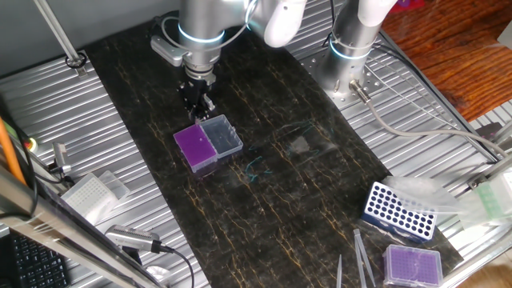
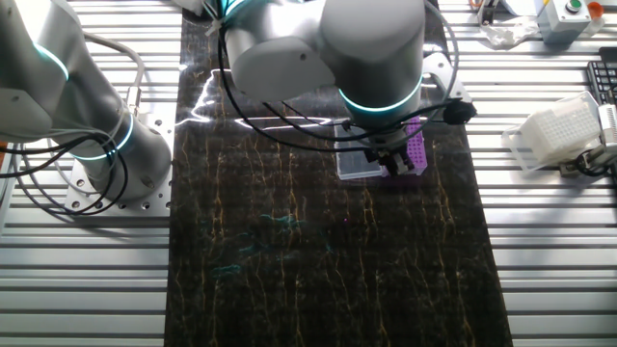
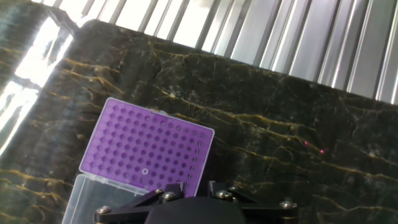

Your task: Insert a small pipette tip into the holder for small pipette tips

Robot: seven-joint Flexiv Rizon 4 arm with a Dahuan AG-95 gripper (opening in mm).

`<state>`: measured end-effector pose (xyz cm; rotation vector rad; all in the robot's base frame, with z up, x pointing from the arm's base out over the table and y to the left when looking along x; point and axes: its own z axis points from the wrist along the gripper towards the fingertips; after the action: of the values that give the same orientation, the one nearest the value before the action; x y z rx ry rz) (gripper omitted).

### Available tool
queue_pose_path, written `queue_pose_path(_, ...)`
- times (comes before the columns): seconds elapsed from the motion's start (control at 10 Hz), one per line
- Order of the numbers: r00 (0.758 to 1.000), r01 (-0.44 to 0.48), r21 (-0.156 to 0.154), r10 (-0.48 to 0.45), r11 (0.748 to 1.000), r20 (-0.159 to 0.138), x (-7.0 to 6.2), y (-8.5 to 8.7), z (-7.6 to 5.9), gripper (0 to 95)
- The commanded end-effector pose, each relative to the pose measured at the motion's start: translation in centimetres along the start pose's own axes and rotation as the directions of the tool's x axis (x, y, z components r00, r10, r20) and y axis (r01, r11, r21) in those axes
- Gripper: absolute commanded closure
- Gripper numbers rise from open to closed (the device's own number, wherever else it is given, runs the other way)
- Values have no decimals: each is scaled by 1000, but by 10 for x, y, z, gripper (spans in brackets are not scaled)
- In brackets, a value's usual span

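Observation:
The holder for small pipette tips (image 1: 194, 146) stands on the dark mat, a square box with a vivid purple grid and its clear lid (image 1: 222, 136) lying open beside it. In the hand view the holder (image 3: 146, 149) fills the lower left, and one small pale ring (image 3: 145, 171) shows in a hole near its front edge, apparently a small pipette tip sitting in the grid. My gripper (image 1: 200, 104) hangs just above the holder's far edge, (image 2: 393, 162). Its fingers (image 3: 171, 194) stand slightly apart with nothing visible between them.
A blue rack with large holes (image 1: 398, 212), a paler purple box (image 1: 412, 264) and tweezers (image 1: 362, 256) lie at the mat's near right. A white tip box (image 1: 90, 192) sits on the ribbed table to the left. A second arm's base (image 1: 348, 56) stands behind.

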<state>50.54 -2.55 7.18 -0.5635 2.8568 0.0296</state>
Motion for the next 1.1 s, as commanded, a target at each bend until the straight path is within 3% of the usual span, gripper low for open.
queue_pose_path(0.1,1000,0,6,0,1000,6,0,-2,4,950)
queue_pose_path(0.5,1000,-6,9,5,1000,7,0,-2,5,950)
queue_pose_path(0.6,1000,-5,8,5,1000,7,0,-2,5,760)
queue_pose_path(1.1,1000,5,2,-5,1000,9,0,-2,4,760)
